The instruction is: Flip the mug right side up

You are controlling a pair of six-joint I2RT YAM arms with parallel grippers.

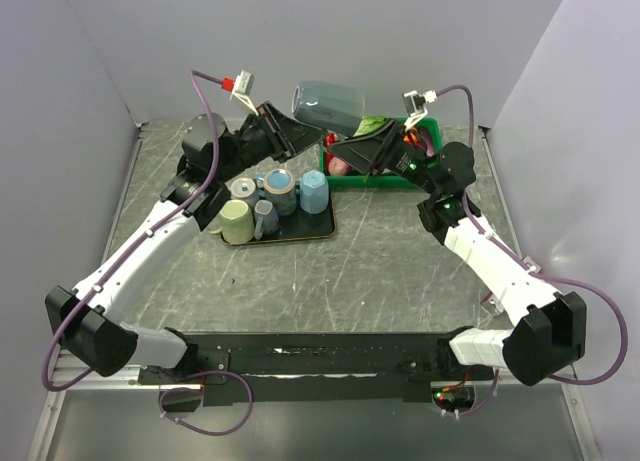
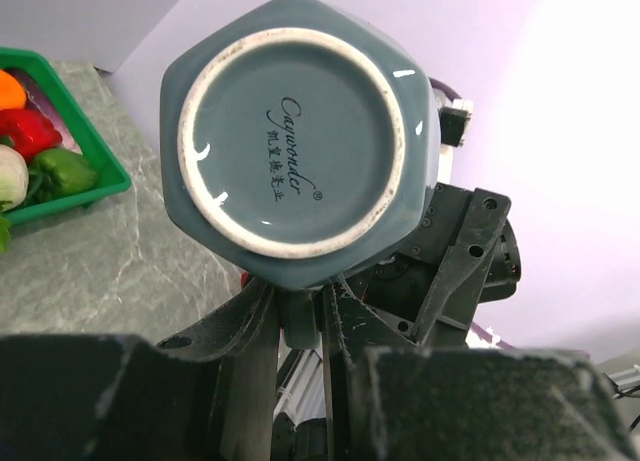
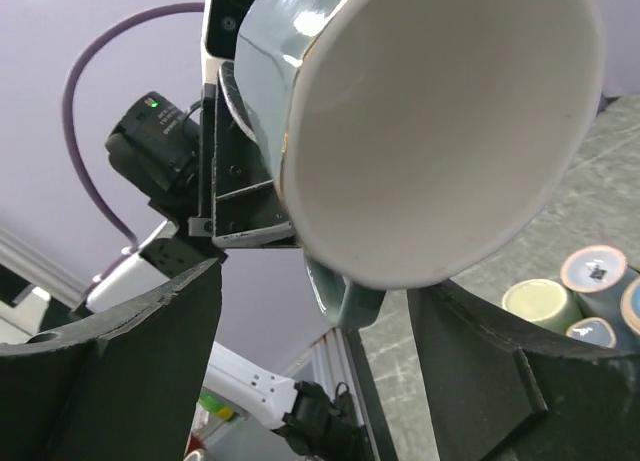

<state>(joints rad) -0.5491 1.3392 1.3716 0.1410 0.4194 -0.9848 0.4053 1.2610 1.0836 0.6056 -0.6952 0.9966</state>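
Watching the overhead feed, I saw the mug (image 1: 328, 103) up in the air above the back of the desk (image 1: 380, 271), between the two arms, resting on nothing. It was a grey-blue, six-sided mug, tipped onto its side rather than upright. The left hand (image 1: 297, 131) was clenched on its handle. From the left wrist camera the handle sat pinched between the two fingers, and the mug's round, unglazed-rimmed base with a printed maker's mark faced straight into the lens. The right hand (image 1: 352, 144) had its tips close to the mug from the opposite side. In its own camera the white inside of the mug filled the top of the view, mouth toward the lens. Its fingers (image 3: 150, 361) stood wide apart below the rim, one on each side of the handle. That hand was released, and I saw no clear contact between it and the mug. Below and to the left, a dark tray (image 1: 292, 237) on the desk carried several other mugs (image 1: 280, 189). A green basket (image 1: 372, 182) of vegetables sat just beside the tray, under the right hand.
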